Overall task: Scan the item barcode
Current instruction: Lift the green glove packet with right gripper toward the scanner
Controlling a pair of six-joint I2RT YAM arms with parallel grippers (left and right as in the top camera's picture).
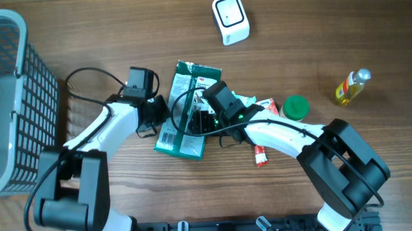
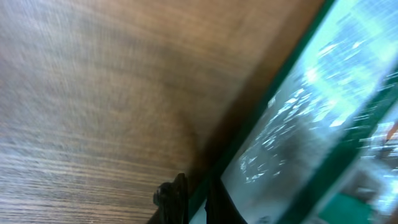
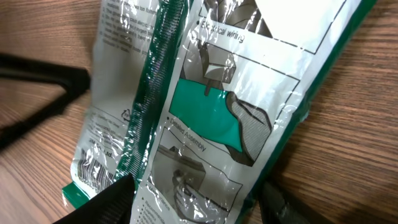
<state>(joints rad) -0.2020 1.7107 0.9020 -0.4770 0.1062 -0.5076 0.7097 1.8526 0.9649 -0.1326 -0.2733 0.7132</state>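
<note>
— Wooden table (image 1: 84,37) seen from overhead; where are the end effectors?
— Left end effector (image 1: 156,122) is closed at the left edge of the green-and-white package (image 1: 189,78). Right end effector (image 1: 203,119) is over its middle.
— Left wrist?
— Blurred; closed tips against the green border.
— Right wrist?
— 2 fingers (image 3: 102,202) spread, crinkled printed film between them; contact unclear.
</note>
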